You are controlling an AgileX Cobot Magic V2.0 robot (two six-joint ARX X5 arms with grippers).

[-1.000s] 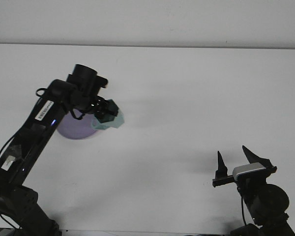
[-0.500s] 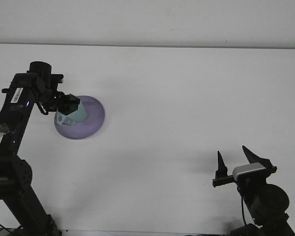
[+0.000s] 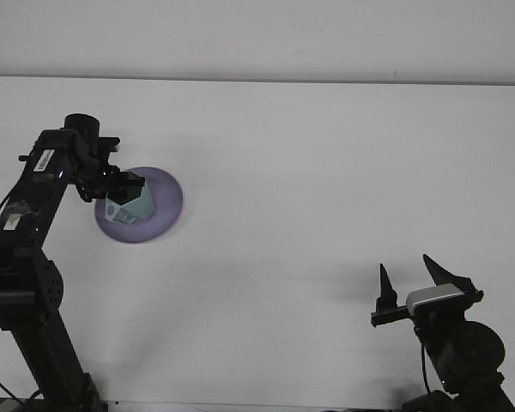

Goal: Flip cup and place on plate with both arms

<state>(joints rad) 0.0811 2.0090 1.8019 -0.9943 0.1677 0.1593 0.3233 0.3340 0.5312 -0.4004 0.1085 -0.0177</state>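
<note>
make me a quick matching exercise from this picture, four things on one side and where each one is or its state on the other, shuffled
Things:
1. cup
2. plate
3. left hand
4. right hand

Places or states:
A. open, bottom right, away from everything
B. purple, lying on the table's left side
C. pale green, over the plate
D. letting go of the cup

Pairs: 1-C, 2-B, 3-D, 4-A

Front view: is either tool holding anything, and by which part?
The left tool is letting go of the pale green cup at its upper end, over the purple plate. The right tool is open and holds nothing.
</note>
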